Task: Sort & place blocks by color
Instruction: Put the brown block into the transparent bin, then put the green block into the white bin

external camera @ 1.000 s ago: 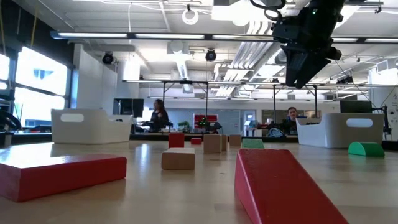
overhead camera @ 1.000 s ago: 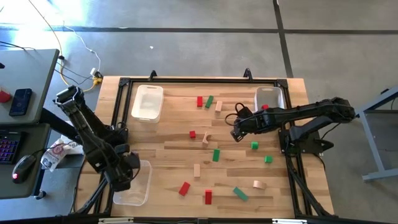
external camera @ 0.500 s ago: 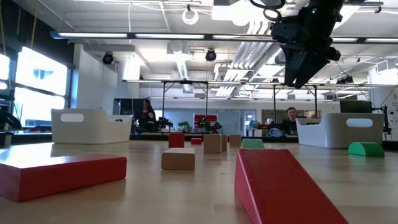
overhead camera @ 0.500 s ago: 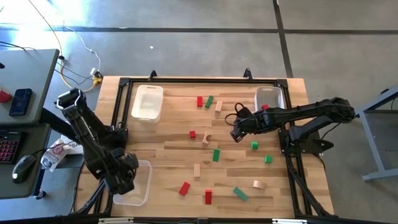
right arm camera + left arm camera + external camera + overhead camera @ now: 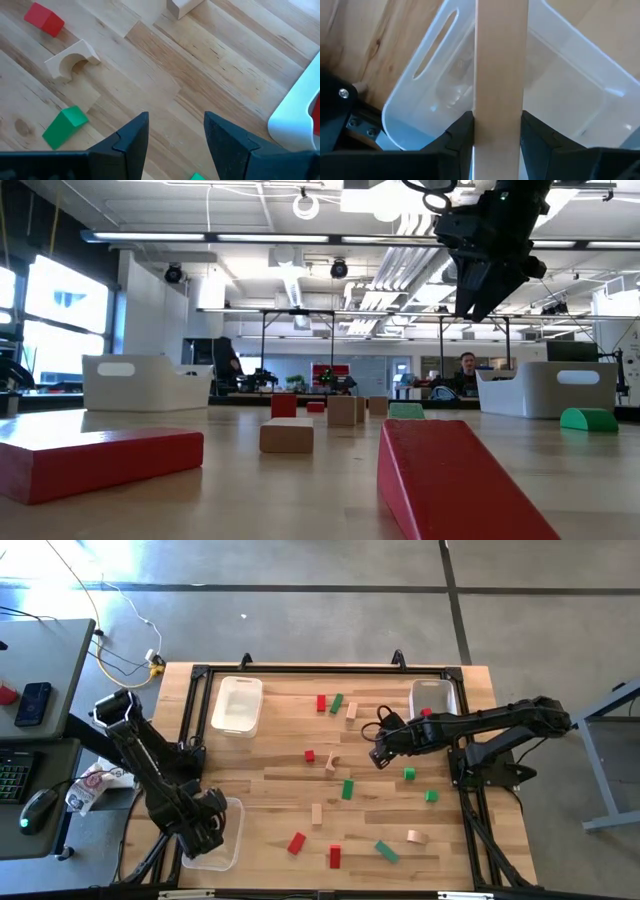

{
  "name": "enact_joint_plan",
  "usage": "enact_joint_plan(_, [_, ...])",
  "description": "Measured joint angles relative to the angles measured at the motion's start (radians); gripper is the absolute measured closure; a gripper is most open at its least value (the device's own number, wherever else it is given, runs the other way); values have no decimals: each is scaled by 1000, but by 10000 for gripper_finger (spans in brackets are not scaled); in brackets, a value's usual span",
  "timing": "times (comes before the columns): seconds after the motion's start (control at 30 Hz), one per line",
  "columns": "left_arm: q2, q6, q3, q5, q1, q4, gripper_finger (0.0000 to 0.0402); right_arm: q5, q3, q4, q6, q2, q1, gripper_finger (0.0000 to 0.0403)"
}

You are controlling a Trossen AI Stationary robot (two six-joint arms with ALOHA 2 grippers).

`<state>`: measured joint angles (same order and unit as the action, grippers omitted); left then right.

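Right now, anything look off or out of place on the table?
Nothing stands out. Blocks lie scattered but unsorted as expected; left gripper holds a plain wooden block over the near bin; right gripper hovers open mid-table.

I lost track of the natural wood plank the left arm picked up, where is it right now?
The long natural wood block is clamped in the left gripper, held above the clear bin at the table's near left corner in the high view.

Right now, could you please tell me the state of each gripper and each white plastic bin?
Left gripper: shut on long natural wooden block, above near-left white plastic bin.
Right gripper: open, empty, above table.
Far-left white plastic bin: empty.
Far-right white plastic bin: holds a red block.
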<state>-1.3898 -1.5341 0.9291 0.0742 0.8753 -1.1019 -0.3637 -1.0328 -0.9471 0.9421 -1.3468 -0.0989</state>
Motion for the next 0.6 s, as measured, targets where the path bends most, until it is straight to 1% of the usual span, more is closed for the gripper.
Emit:
enact_joint_plan(0.2, [-26, 0, 0, -3, 0, 0, 282, 0, 0, 10, 0, 0, 0, 224])
enact_joint_plan(0.4, [-28, -1, 0, -2, -17, 0, 245, 23, 0, 31, -42, 0, 0, 224])
enact_joint_plan(0.6, [-28, 27, 0, -18, -35, -1, 210, 50, 0, 100, -124, 0, 0, 224])
